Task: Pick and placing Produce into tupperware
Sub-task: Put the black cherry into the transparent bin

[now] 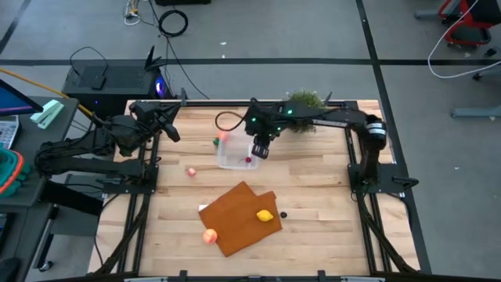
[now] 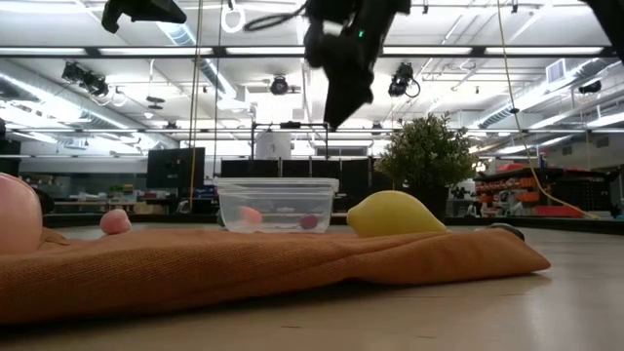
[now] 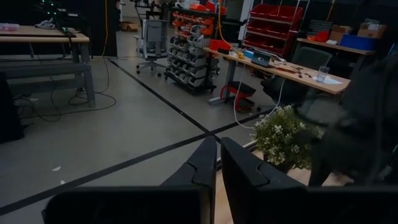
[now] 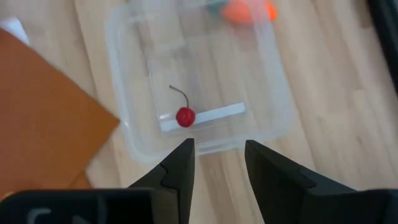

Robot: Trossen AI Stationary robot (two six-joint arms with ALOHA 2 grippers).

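Note:
The clear tupperware (image 1: pixel 233 157) (image 4: pixel 199 81) stands on the wooden table with a red cherry (image 4: pixel 185 116) lying on its floor. My right gripper (image 1: pixel 261 149) (image 4: pixel 217 149) hangs open above its right wall, holding nothing. An orange piece (image 4: pixel 247 9) lies on the table just beyond the tupperware. A yellow lemon (image 1: pixel 266 215) (image 2: pixel 395 214) rests on the orange-brown mat (image 1: pixel 239 223). The peach fruit (image 1: pixel 210 236) lies at the mat's near edge, a dark piece (image 1: pixel 283 213) lies right of the mat, and a pink piece (image 1: pixel 191 171) lies left of the tupperware. My left gripper (image 1: pixel 168 127) (image 3: pixel 217 140) waits shut, held high at the far left.
A bushy potted plant (image 1: pixel 305 100) (image 2: pixel 429 156) stands at the table's far edge behind the right arm. Bare wood lies to the right of the mat and tupperware.

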